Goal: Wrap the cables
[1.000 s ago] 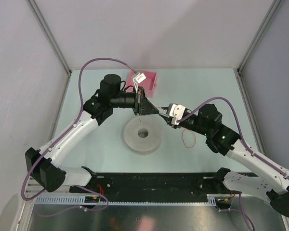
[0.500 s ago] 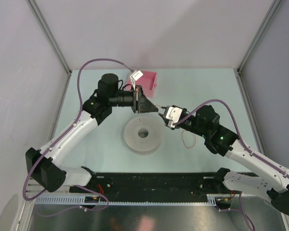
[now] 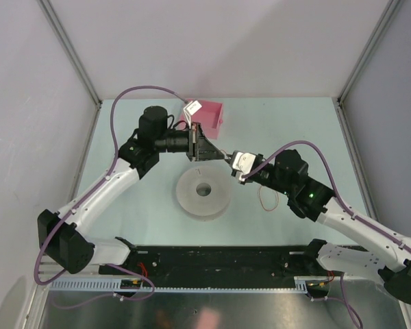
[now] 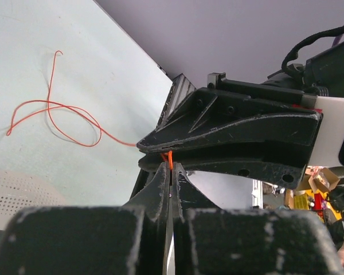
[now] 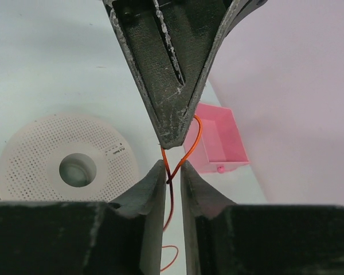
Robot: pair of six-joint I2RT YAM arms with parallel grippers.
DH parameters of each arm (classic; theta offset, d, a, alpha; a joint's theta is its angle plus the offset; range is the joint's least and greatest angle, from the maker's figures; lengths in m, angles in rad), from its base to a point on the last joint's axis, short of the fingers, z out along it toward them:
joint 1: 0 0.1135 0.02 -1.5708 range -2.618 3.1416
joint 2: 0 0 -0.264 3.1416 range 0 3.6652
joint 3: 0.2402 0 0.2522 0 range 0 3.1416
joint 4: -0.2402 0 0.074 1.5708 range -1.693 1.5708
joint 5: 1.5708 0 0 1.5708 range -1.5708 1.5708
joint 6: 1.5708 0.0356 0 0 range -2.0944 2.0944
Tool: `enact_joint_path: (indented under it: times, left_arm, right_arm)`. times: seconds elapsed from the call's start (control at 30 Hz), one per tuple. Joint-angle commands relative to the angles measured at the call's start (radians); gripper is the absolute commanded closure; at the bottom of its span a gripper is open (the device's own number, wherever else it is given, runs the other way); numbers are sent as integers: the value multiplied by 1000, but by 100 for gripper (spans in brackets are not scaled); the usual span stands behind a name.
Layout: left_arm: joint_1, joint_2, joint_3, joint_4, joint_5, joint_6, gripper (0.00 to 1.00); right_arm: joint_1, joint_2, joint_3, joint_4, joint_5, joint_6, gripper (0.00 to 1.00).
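Left tool [image 4: 169, 167] is pinched together on the cable [image 5: 171, 200] above the middle of the tabletop [image 3: 294, 123]. Right tool [image 5: 172, 166] meets it tip to tip, its jaws narrowly apart with the cable running between them. From there the cable trails toward 4 o'clock into a loose loop lying flat. A white perforated spool [image 3: 188, 199] sits at 7 o'clock of the tips and a pink box [image 3: 212, 116] at 11 o'clock. The cable is hair-thin, reddish-orange and kinked.

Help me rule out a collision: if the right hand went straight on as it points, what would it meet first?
Most likely the left hand, its shut tip just ahead of the right hand, with the orange wire between them; depth is unclear.
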Motion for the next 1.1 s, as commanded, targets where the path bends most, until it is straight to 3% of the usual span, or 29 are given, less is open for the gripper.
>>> enact_joint_path:
  times: [0.0, 0.07, 0.1, 0.23, 0.3, 0.5, 0.57, 0.7, 0.8, 0.87, 0.97, 1.07]
  left_arm:
    - [17, -36, -16, 44, 26, -34, 100]
    - [18, -40, -23, 48, 28, -33, 99]
    - [19, -41, -26, 50, 29, -30, 91]
    - [51, -66, -57, 50, 23, -1, 23]
    - [95, -90, -86, 38, 1, 39, 6]
    - [267, -165, -147, -144, -187, 341, 1]
    - [314, -163, -133, -238, -262, 452, 0]
    - [414, -176, -198, -268, -285, 616, 0]
    - [448, -91, -185, -332, -266, 735, 1]
    - [466, -6, -151, -394, -171, 774, 1]
    - [476, 104, -144, -420, 9, 787, 1]
    - [474, 224, -139, -422, 93, 756, 4]
  right_arm:
    - [7, 0, 1, 59, 34, -3, 85]
    - [2, -2, 0, 60, 33, -2, 95]
    - [-1, -3, 0, 58, 29, -1, 98]
    - [-51, -13, 1, 28, -38, 31, 100]
    - [-116, -18, 1, 0, -101, 68, 100]
    - [-390, -9, 13, -69, -341, 220, 100]
    - [-457, 1, 16, -93, -377, 244, 100]
    - [-566, 42, 17, -128, -410, 255, 100]
    - [-623, 81, 18, -137, -423, 267, 100]
    - [-668, 106, 23, -157, -472, 288, 100]
    - [-729, 137, 33, -200, -567, 325, 100]
    - [-754, 147, 38, -232, -602, 346, 100]
